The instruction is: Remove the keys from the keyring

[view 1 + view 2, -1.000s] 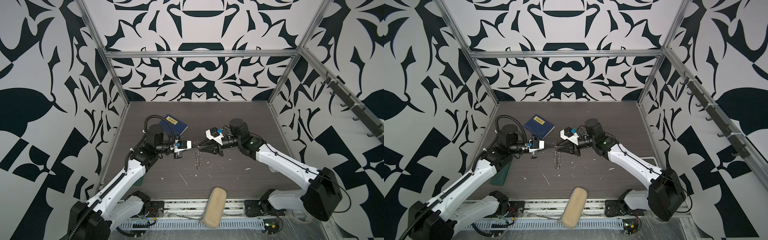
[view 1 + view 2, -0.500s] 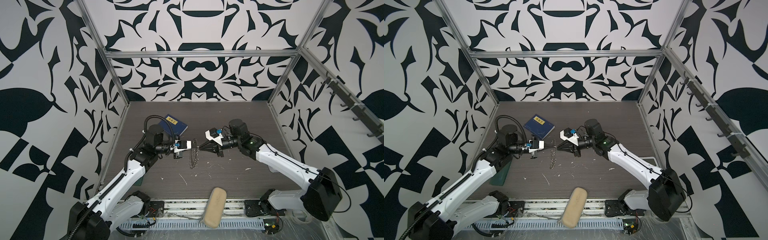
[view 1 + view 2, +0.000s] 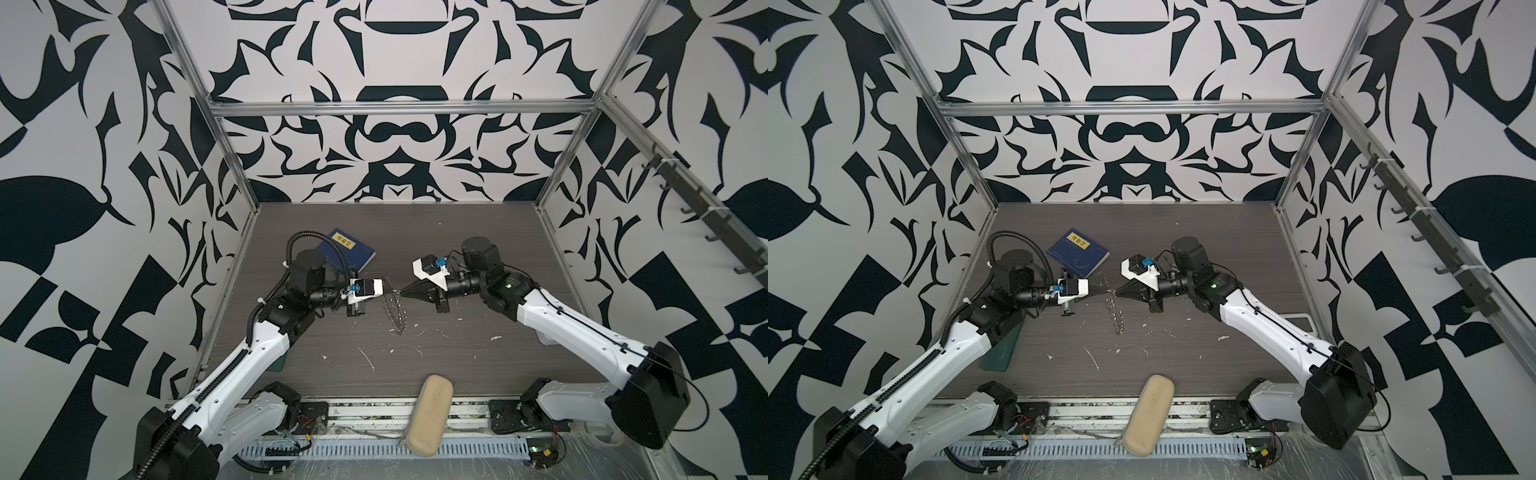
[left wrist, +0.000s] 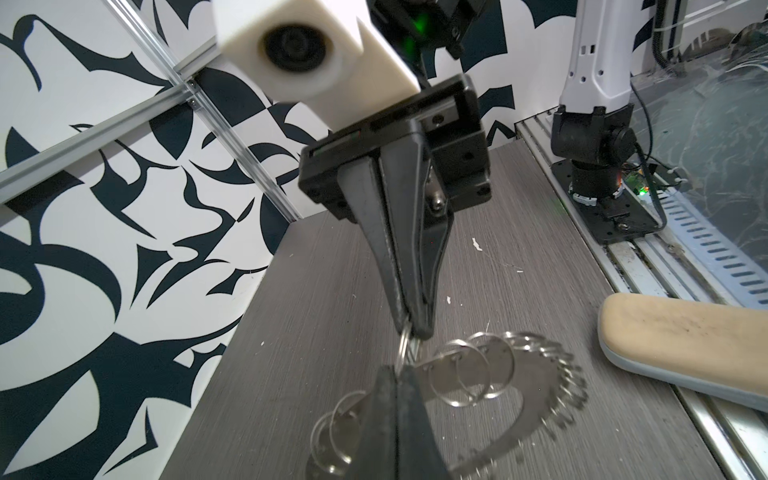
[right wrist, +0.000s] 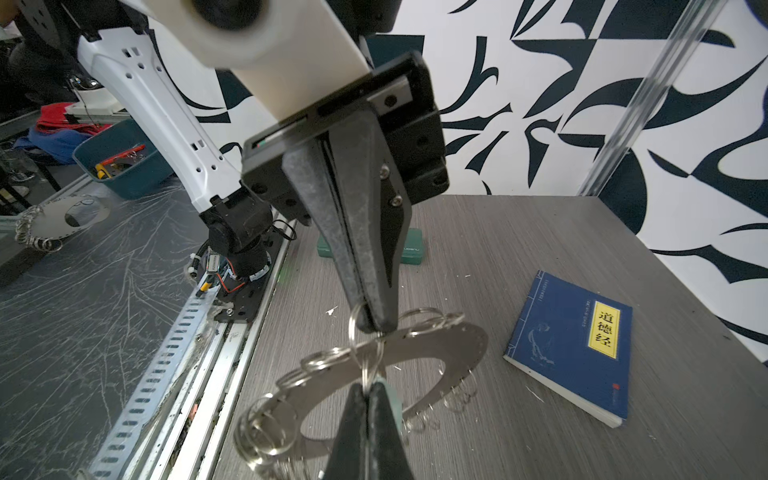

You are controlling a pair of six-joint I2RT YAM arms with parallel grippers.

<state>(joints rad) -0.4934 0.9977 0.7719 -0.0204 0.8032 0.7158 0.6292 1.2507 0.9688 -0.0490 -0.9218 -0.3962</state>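
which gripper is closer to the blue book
Left. The left gripper sits just off the blue book's near corner, pinching the keyring; the right gripper meets it from the other side, farther off.

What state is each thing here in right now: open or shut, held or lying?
Wide flat grey metal keyring: raised on edge, held between both grippers.
Left gripper: shut on keyring rim.
Right gripper: shut on a wire split ring.
Mint-green oval key tag: tucked against right gripper; attachment unclear.
Dark blue book: closed, flat on table.
Beige oblong pouch: lying at table's front edge.
Green case: closed, flat on table.
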